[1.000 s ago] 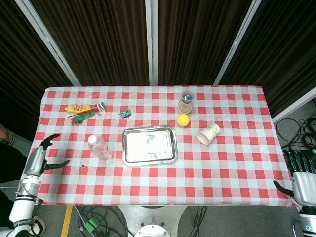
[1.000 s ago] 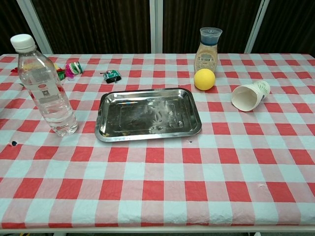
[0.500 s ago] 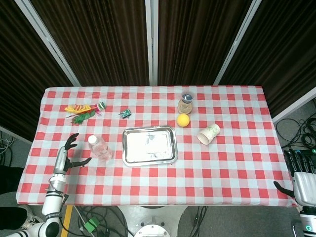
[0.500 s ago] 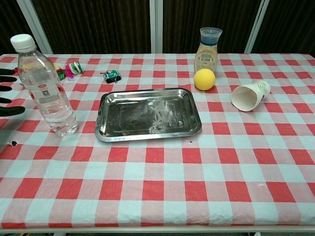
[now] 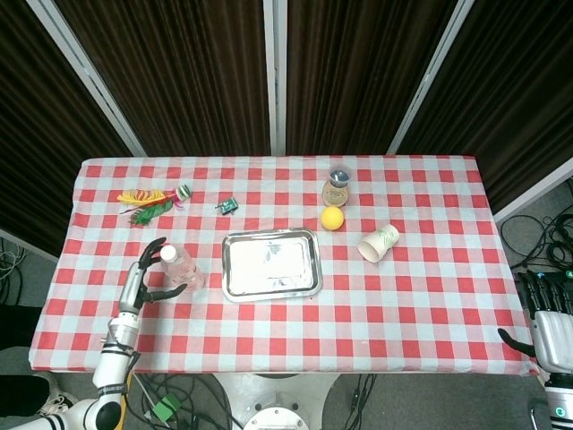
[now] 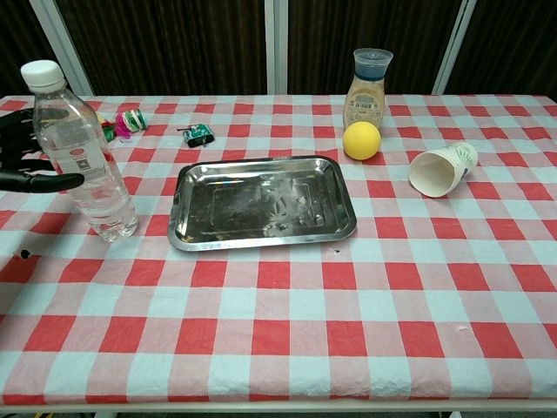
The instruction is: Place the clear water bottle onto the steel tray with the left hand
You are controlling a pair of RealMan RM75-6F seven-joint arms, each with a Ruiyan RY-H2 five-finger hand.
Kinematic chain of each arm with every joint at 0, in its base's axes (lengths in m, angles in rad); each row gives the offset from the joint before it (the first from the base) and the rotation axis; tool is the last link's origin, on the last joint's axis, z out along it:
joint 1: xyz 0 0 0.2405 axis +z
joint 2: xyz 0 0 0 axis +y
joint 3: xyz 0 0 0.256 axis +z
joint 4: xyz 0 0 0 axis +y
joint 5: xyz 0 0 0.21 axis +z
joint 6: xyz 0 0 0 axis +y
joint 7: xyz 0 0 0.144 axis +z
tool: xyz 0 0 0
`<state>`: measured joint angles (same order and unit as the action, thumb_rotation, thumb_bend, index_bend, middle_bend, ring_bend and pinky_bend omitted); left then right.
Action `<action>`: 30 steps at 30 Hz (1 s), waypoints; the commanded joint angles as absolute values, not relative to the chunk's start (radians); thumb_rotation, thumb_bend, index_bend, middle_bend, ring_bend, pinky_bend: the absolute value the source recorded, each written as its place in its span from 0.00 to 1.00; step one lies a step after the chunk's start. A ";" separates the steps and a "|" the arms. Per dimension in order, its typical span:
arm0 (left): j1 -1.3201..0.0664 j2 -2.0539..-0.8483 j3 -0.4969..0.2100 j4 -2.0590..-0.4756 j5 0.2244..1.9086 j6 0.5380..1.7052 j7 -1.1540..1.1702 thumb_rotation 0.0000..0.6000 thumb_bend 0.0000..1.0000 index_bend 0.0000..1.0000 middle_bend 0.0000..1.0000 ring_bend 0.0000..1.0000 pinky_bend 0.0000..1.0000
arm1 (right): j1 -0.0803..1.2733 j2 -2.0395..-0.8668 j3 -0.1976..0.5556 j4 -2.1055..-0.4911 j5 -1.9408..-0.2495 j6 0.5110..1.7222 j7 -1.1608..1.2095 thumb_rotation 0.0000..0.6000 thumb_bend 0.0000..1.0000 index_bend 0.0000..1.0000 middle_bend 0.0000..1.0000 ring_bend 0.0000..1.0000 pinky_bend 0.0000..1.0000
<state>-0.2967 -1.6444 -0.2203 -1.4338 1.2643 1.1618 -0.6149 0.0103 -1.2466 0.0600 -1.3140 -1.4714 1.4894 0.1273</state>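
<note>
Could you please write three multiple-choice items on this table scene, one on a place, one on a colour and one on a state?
1. Where does the clear water bottle stand?
A. on the steel tray
B. on the cloth, to the left of the steel tray as the camera sees it
C. beside the paper cup

2. What colour is the ball?
A. yellow
B. blue
C. green

3. How does the paper cup lie?
A. upright
B. upside down
C. on its side

Answers:
1. B: the bottle stands on the checked cloth beside the steel tray, which holds nothing, with the left hand at the bottle.
2. A: the ball in front of the lidded jar is plain yellow.
3. C: the cup's open mouth faces sideways toward the camera.
</note>
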 commanded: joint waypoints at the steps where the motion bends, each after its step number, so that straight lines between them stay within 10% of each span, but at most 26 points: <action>1: -0.295 -1.637 -0.216 -1.448 1.265 1.164 -0.606 1.00 0.00 0.19 0.19 0.14 0.21 | 0.011 -1.246 0.061 -1.316 -1.469 1.487 0.128 1.00 0.08 0.02 0.04 0.00 0.00; 16: -0.350 -1.708 -0.243 -1.388 1.222 1.070 -0.656 1.00 0.00 0.21 0.25 0.15 0.22 | 0.007 -1.233 0.068 -1.333 -1.441 1.471 0.142 1.00 0.08 0.02 0.04 0.00 0.00; 30: -0.378 -1.709 -0.340 -1.422 1.158 1.105 -0.599 1.00 0.20 0.64 0.68 0.52 0.53 | 0.012 -1.216 0.070 -1.358 -1.420 1.438 0.134 1.00 0.08 0.01 0.04 0.00 0.00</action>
